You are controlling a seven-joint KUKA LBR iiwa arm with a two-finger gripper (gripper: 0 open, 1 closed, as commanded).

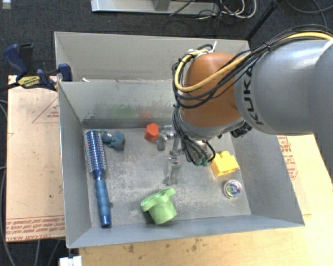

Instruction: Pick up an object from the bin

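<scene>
Over bin [72, 148] middle, tool [171, 168] hangs above bare floor, likely poised for pick; orange block [151, 131], yellow block [224, 163], green cup [160, 206] nearest; tool's opening, hold: cannot tell.

The floor [22, 15] is dark and speckled. At the top of the frame lies a flat grey metal foot [150, 3], with tangled wires [233, 1] beside it.

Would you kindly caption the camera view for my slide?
Gripper over bin floor between orange block and green cup.
</scene>
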